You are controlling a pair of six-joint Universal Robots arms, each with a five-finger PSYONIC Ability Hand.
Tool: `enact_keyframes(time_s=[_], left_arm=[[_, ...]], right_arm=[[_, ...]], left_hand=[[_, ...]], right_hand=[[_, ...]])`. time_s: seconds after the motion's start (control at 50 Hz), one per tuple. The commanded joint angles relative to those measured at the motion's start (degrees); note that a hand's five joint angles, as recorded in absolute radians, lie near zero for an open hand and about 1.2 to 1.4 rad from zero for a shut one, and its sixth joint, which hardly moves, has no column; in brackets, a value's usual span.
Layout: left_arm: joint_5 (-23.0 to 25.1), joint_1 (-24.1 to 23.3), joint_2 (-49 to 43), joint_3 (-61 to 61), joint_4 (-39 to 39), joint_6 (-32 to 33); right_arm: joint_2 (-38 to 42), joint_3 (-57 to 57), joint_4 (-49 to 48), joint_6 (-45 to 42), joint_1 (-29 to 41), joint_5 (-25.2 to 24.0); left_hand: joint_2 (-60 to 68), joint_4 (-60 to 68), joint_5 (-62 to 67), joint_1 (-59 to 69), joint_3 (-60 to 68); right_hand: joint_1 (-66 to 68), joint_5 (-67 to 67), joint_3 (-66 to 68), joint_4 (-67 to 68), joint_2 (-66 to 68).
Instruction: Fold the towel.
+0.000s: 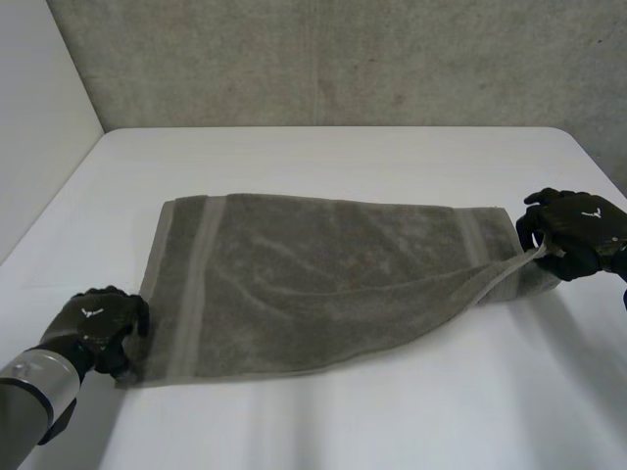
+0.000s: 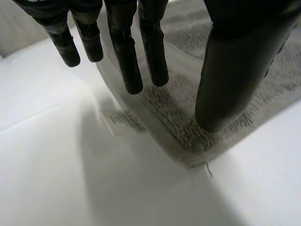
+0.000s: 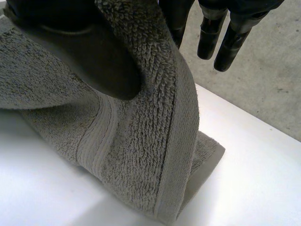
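Towel (image 1: 323, 284) lies spread mid-table (image 1: 343, 421), with open white surface on every side of it. Left hand (image 1: 98, 323) is at the towel's near left corner: thumb (image 2: 230, 80) hovering just over the corner, fingers straight and clear of the cloth. A white label (image 2: 123, 121) shows beside that corner. Right hand (image 1: 573, 230) is at the towel's right end, pinching a raised edge; the contact point is hidden by cloth. Concrete wall (image 1: 343, 59) stands beyond the towel.
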Motion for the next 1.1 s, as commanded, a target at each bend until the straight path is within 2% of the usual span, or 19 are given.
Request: enact_keyframes(time_s=[0.02,0.68,1.1], left_arm=[[-0.09,0.13,4.97,-1.60,-0.01,-0.34],[-0.09,0.30,3.30,-5.55,0.60,-0.34],[-0.17,0.30,-0.47,-4.76,4.21,-0.25]], right_arm=[[-0.02,0.09,0.00,0.00,0.04,-0.08],[-0.02,0.09,-0.09,0.00,-0.05,-0.88],[0.16,0.17,-0.09,0.00,-0.22,-2.46]], left_hand=[[-1.66,-2.88,-0.65,-1.57,-2.46],[-0.65,-2.88,0.36,-0.56,-2.46],[-0.65,-2.88,0.36,-0.56,-2.46]], right_hand=[[5.36,4.24,-0.37,-3.42,5.50],[5.36,4.24,-0.37,-3.42,5.50],[5.36,4.24,-0.37,-3.42,5.50]])
